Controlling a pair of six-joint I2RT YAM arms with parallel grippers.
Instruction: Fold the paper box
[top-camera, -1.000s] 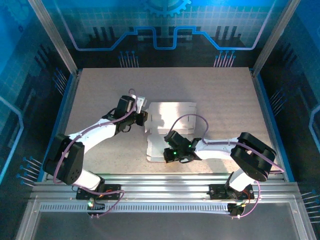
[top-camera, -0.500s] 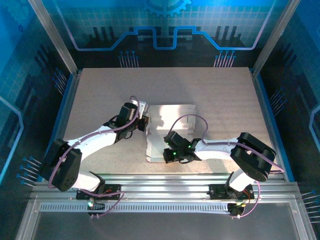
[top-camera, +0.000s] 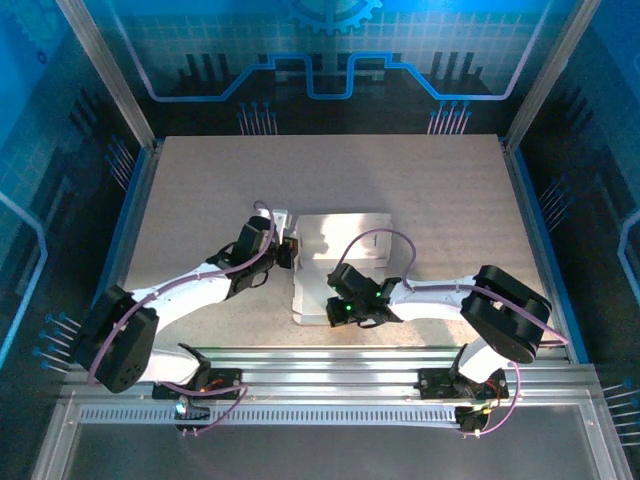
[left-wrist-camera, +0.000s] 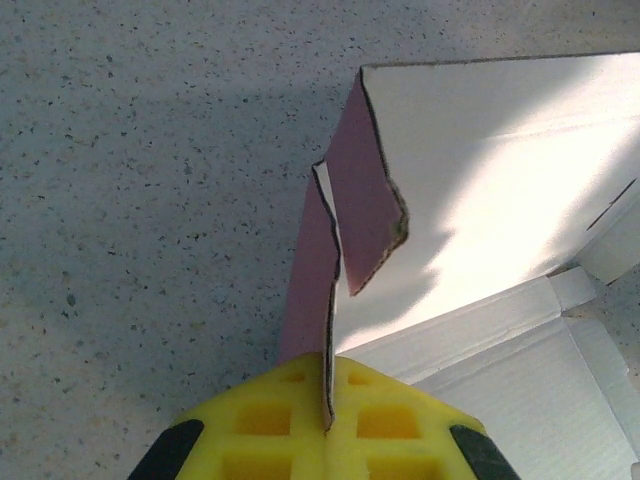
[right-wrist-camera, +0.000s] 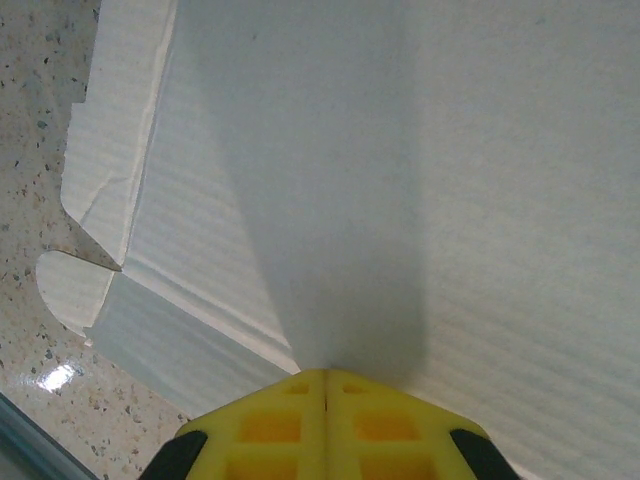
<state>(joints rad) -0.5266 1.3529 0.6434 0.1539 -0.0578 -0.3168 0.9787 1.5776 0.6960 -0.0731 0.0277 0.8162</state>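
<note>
In the top view, the paper box (top-camera: 345, 240) is seen lying whitish side up on the speckled table (top-camera: 200, 180), just toward 6 o'clock of the table's middle. The left gripper (top-camera: 291, 250) is placed at the box's 9 o'clock edge, and the right gripper (top-camera: 338, 312) is set over the box's 6 o'clock part. In the left wrist view, a pink flap (left-wrist-camera: 365, 200) of the paper box (left-wrist-camera: 500, 150) is shown raised off the table (left-wrist-camera: 150, 150), running from 12 o'clock down to 6 o'clock. There its thin edge is clamped between the 2 yellow pads (left-wrist-camera: 280, 430) of the left gripper (left-wrist-camera: 327, 405). The whitish inner panels are spread toward 3 o'clock. In the right wrist view, the 2 yellow pads (right-wrist-camera: 270, 425) of the right gripper (right-wrist-camera: 325, 385) are pressed together at 6 o'clock, with nothing seen between them. Their tips are held over the whitish inner face of the paper box (right-wrist-camera: 500, 200); whether that face is touched cannot be told. A creased side strip (right-wrist-camera: 120, 130) is seen at 10 o'clock, with bare table (right-wrist-camera: 30, 150) beyond it at 9 o'clock.
</note>
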